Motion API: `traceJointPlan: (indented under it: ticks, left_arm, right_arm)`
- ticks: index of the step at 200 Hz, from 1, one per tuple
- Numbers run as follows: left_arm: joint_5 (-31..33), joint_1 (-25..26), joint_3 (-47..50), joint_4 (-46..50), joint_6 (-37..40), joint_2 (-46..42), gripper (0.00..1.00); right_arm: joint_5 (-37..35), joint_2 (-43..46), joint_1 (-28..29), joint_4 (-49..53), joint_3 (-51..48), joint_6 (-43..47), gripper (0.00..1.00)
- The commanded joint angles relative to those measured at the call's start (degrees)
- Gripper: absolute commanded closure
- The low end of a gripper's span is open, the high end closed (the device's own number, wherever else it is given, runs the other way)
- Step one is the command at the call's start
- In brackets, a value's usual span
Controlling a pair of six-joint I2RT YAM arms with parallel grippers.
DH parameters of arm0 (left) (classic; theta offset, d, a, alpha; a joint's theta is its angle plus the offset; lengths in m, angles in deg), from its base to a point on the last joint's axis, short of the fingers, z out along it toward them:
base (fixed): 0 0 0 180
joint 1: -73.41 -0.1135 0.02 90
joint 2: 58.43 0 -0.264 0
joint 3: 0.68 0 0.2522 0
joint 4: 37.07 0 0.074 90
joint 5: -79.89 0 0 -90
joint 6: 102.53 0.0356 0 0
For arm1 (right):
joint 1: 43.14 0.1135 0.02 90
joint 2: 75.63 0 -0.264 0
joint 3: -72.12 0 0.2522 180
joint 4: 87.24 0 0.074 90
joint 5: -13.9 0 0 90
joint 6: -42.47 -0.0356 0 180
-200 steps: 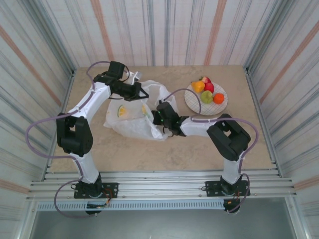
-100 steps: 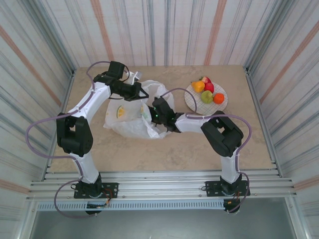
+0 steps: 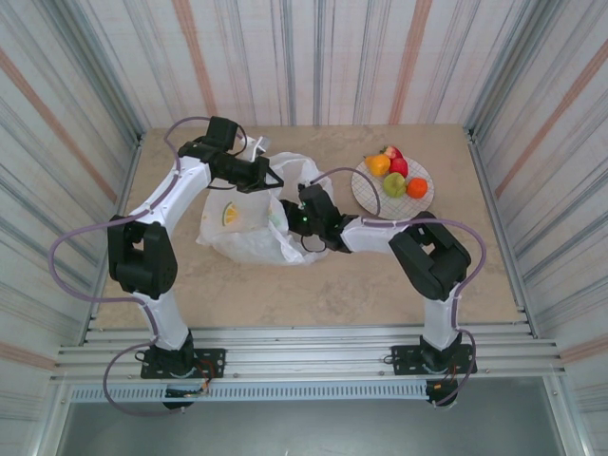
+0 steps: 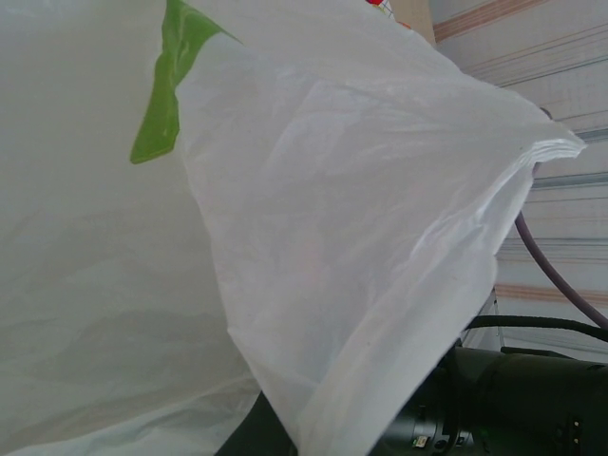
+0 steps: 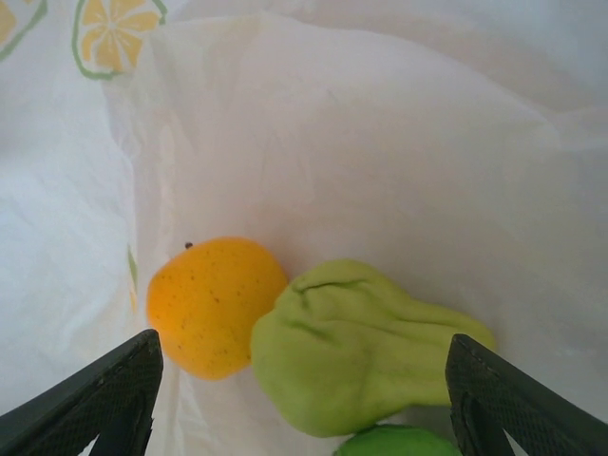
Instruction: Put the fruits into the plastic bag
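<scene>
Hiding L end effector [image 3: 271, 178], plastic bag [image 3: 237, 237] leaves its grip unclear; R end effector [image 5: 300, 340] spread by fruits [image 5: 214, 304] inside.

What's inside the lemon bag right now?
An orange fruit beside a lumpy green fruit, plus another green one peeking below. The plastic bag hides anything underneath them.

An orange fruit [image 5: 214, 306] and a green fruit [image 5: 366, 344] fill the gap of the right tool [image 5: 299, 353]; plastic bag [image 5: 380, 133] film walls 12 o'clock.
</scene>
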Motion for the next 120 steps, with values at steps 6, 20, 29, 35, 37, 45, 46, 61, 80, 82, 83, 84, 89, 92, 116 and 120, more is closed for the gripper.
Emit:
traceJointPlan:
  ticks: [6,20,29,35,37,45,46,61,80,82,83,84,89,92,116,120]
  left_arm:
    - [-0.51,0.29,0.43,0.69,-0.05,-2.78,1.0]
    - [-0.38,0.2,0.46,0.69,-0.04,-2.77,1.0]
    - [-0.38,0.12,0.38,0.77,0.01,-2.79,1.0]
    - [-0.3,0.05,0.4,0.78,0.04,-2.78,1.0]
    - [-0.34,0.04,0.45,0.78,-0.03,-2.79,1.0]
    - [-0.29,-0.05,0.44,0.78,0.02,-2.75,1.0]
    - [-0.29,-0.05,0.45,0.78,0.03,-2.78,1.0]
    - [-0.21,-0.3,0.3,0.82,0.02,-2.7,1.0]
    - [-0.11,-0.58,0.31,0.82,0.12,-2.72,1.0]
    - [-0.11,-0.63,0.29,0.85,0.15,-2.73,1.0]
    - [-0.11,-0.65,0.33,0.86,0.14,-2.73,1.0]
    - [-0.07,-0.66,0.35,0.86,0.13,-2.73,1.0]
    - [-0.11,-0.73,0.29,0.86,0.13,-2.77,1.0]
    - [-0.11,-0.78,0.29,0.86,0.13,-2.77,1.0]
    - [-0.02,-0.95,0.34,0.86,0.13,-2.73,1.0]
    - [-0.02,-0.98,0.3,0.86,0.13,-2.73,1.0]
  right_arm:
    - [-0.63,5.38,-0.47,3.96,-2.47,5.15,0.23]
    - [-1.53,7.23,-0.37,7.22,-3.42,8.03,0.24]
    - [-2.22,8.68,-0.29,9.34,-4.38,10.22,0.24]
    - [-2.91,9.88,-0.14,10.55,-5.11,11.66,0.24]
    - [-3.2,10.24,-0.07,10.88,-5.31,12.09,0.24]
    - [-3.98,11.63,0.0,12.34,-6.37,13.91,0.24]
    - [-4.15,12.13,0.03,12.75,-6.63,14.41,0.24]
    - [-5.56,14.79,0.1,15.39,-8.44,17.39,0.24]
    - [-7.07,18.58,0.08,17.72,-11.23,20.82,0.24]
    - [-7.14,19.03,0.05,17.83,-11.52,21.15,0.24]
    - [-7.17,19.25,0.05,17.94,-11.65,21.28,0.24]
    - [-7.27,19.41,0.05,17.99,-11.85,21.47,0.24]
    - [-7.47,20.43,-0.02,18.11,-12.67,22.24,0.24]
    - [-7.52,21.02,-0.04,18.21,-13.22,22.69,0.24]
    - [-8.19,25.97,-0.23,19.01,-16.0,25.65,0.24]
    - [-8.27,26.72,-0.29,19.14,-16.42,26.12,0.24]
